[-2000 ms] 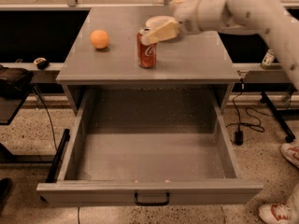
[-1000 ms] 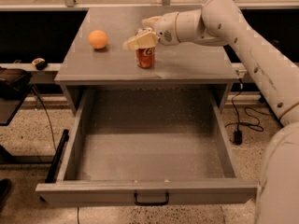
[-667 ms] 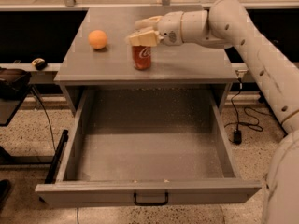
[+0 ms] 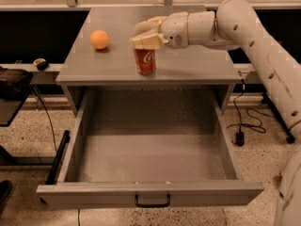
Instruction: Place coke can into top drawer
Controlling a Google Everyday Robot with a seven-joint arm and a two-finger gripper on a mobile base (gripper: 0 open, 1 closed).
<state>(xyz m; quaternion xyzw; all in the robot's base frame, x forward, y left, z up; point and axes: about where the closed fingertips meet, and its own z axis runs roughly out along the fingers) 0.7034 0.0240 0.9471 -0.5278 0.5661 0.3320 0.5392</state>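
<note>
Grey metal table [image 4: 197, 65] w/ its top drawer [image 4: 94, 195] pulled well out toward the viewer. A black handle [image 4: 152, 201] sits at the ctr of the drawer's front panel, and the can isn't inside.

The coke can [image 4: 145, 63] stands upright on the table top, close to the front edge, approx mid-width. A white robot arm [image 4: 263, 41] reaches in from over the right edge. Its hand [image 4: 147, 39] sits directly over the can's top, hiding the lid. The hand is closing on the can. The can's base looks to rest on the table.

An orange ball [image 4: 99, 39] lies nearer the left edge, apart from the can.

Progress: early. The drawer is open and the hand is at the can. The lift, the carry past the front edge, lowering into the drawer and release all appear left to do.
</note>
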